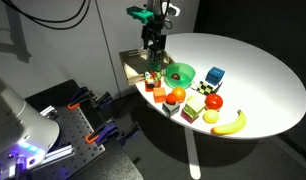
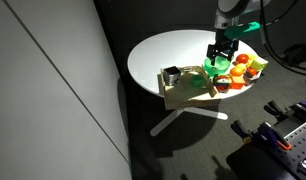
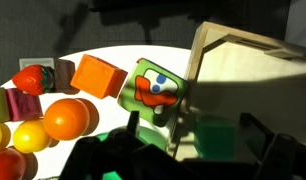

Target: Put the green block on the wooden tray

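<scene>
White round bench (image 1: 263,70) carries everything; it shows in both exterior views. The arm (image 2: 231,12) comes down from above at the bench edge, over the tray.

Tan wooden tray (image 1: 136,68) sits at the bench rim, just beside the round green dish (image 1: 180,72). In an exterior view the tray (image 2: 183,98) hangs slightly past the edge, with a silver-and-black cube in it. In the wrist view the tray (image 3: 248,70) fills the upper right, partly in shadow.

Toys are crowded near the dish:
- banana (image 1: 230,123) at the near edge
- blue cube (image 1: 215,77) beside the dish
- tomato (image 1: 213,101)
- orange (image 1: 176,96)

The wrist view shows the orange (image 3: 65,118) at left, a strawberry (image 3: 31,78) above it, an orange block (image 3: 98,75), and a green picture tile (image 3: 153,90) tilted next to the tray's edge.

The green block (image 3: 213,138) is low in the wrist view, in shadow by the tray's near edge, between the fingers (image 3: 285,155). The fingers stand one on either side of it, wide open and well above it. They do not clamp it. The block rests on the tray floor.
</scene>
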You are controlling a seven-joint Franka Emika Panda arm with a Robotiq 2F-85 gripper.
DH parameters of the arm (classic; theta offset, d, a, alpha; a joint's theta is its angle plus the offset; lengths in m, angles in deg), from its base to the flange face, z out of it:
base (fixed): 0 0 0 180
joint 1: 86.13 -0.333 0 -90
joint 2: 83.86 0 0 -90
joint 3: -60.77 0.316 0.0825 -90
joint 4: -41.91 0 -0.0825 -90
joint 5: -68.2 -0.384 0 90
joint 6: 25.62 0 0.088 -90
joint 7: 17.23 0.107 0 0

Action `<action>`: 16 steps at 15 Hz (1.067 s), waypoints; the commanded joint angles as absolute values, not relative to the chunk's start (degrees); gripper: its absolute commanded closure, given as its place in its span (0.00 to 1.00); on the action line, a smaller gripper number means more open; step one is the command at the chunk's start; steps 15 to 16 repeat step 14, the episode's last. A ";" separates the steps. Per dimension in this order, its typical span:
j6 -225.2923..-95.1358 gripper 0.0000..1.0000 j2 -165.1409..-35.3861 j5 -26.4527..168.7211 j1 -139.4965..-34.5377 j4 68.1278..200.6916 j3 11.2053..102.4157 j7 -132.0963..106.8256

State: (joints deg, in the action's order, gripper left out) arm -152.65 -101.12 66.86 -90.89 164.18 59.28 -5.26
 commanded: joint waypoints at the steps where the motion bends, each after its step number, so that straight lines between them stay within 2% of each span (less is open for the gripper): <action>1: -149.37 0.00 -95.77 68.45 -89.99 167.72 59.70 -7.35; 8: -151.68 0.00 -92.13 71.42 -89.92 171.20 59.79 -6.70; 16: -150.63 0.00 -94.29 70.35 -90.00 169.55 60.10 -6.14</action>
